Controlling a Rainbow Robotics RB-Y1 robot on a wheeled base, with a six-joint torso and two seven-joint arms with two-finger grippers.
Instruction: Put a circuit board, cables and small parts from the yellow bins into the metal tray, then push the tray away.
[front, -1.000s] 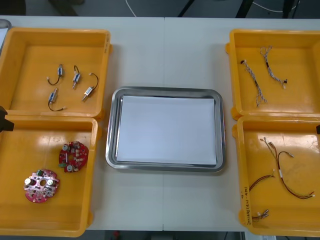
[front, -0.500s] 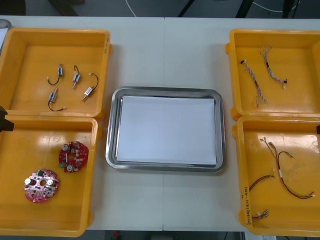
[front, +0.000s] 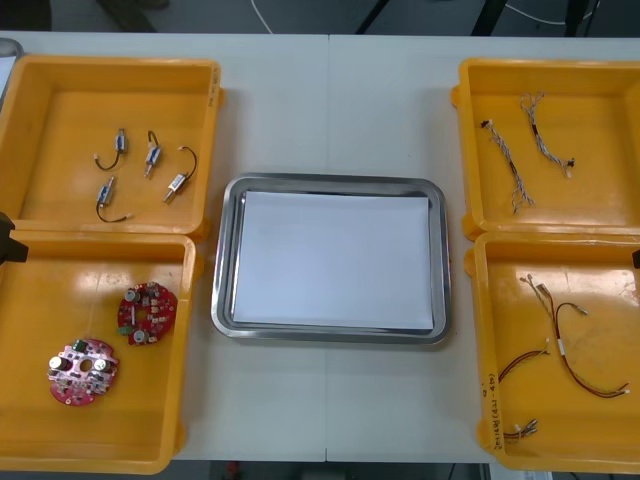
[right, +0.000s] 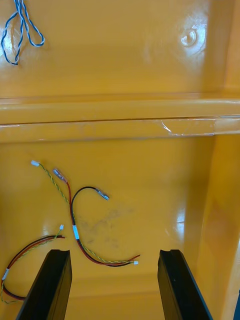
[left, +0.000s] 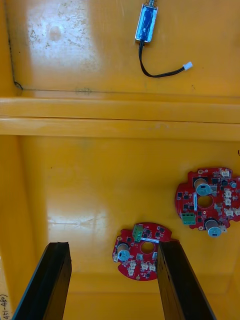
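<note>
LOADING NOT YET BEGUN: The metal tray (front: 330, 183) sits mid-surface with its white inside bare. By this showing nothing has been put in, and the push is yet to come.

The left end effector (left: 112, 245), fingers spread wide and holding nothing, hangs over the yellow bin (front: 60, 290) at the near left corner. Two round red circuit boards (front: 147, 313) lie there, both of them well below its fingers. The right end effector (right: 114, 252), likewise open and empty, hangs over the near right bin (front: 590, 440) and its red and yellow cables (front: 563, 350).

Small metal parts (front: 152, 155) lie in the far left bin (front: 60, 110), and twisted blue and white cables (front: 507, 165) in the far right bin (front: 600, 110). Nothing appears to block the way from bins to tray, and the surface (front: 330, 100) beyond the tray looks free for the push.
</note>
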